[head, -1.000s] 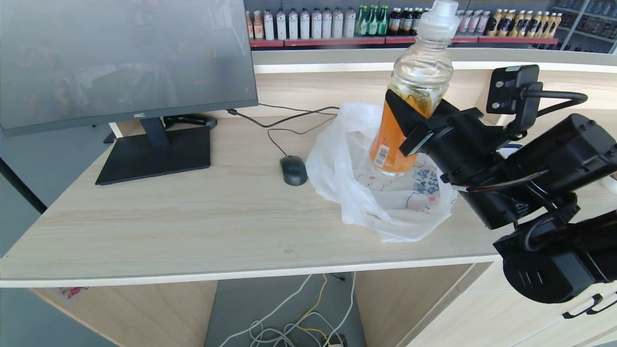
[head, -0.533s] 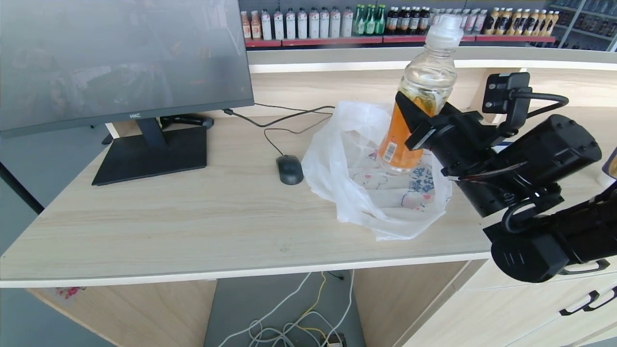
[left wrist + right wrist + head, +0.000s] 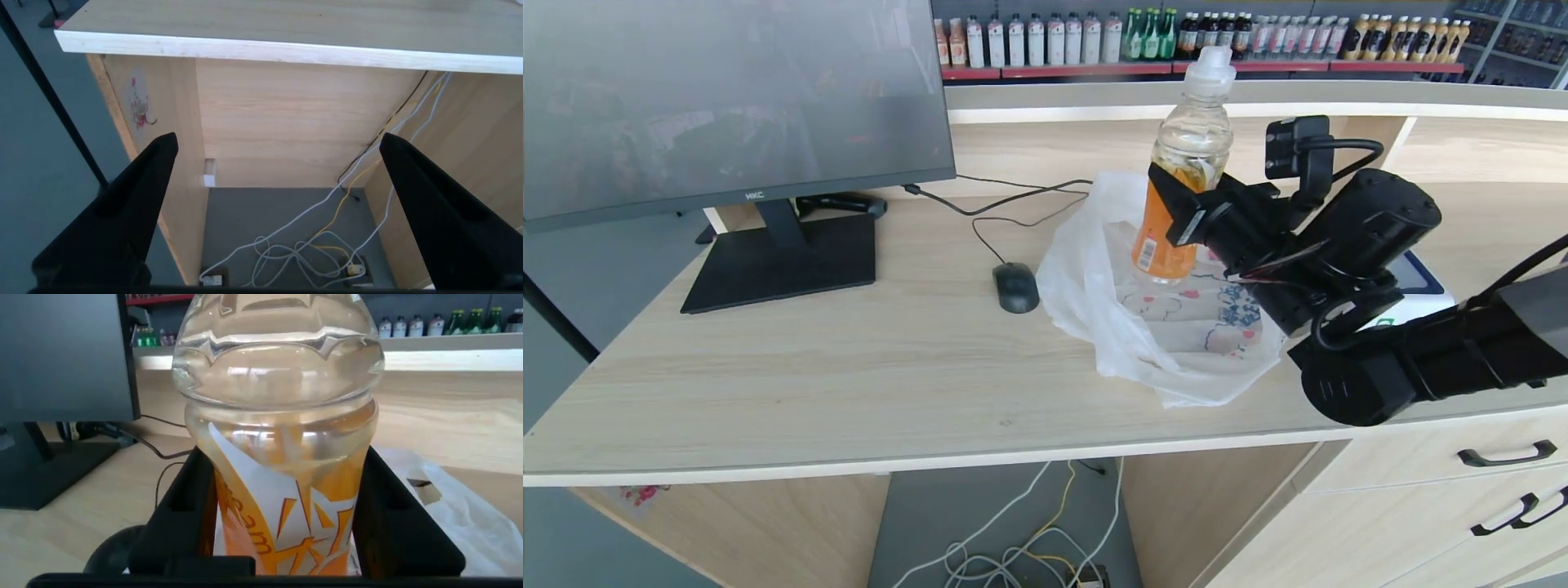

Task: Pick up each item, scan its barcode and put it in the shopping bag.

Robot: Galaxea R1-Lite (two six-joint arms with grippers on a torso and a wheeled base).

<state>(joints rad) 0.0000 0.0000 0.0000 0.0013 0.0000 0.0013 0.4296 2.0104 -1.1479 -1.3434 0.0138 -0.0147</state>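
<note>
A clear bottle [image 3: 1180, 175] with an orange label and a white cap stands nearly upright in my right gripper [image 3: 1188, 208], which is shut on its middle. It hangs above the open white plastic shopping bag [image 3: 1168, 318] lying on the wooden counter [image 3: 849, 359]. The barcode on its label faces the monitor side. In the right wrist view the bottle [image 3: 282, 457] sits clamped between both black fingers [image 3: 184, 510]. My left gripper [image 3: 278, 212] is open below the counter edge, facing the space under the desk.
A dark monitor [image 3: 727, 98] on a black stand occupies the counter's left rear, with a black mouse [image 3: 1016, 287] and cables beside the bag. A scale-like white device [image 3: 1417, 286] lies behind my right arm. Drawers [image 3: 1462, 482] sit under the counter at right.
My right arm has carried the bottle left and lower, toward the mouth of the bag. The head camera has also shifted slightly.
</note>
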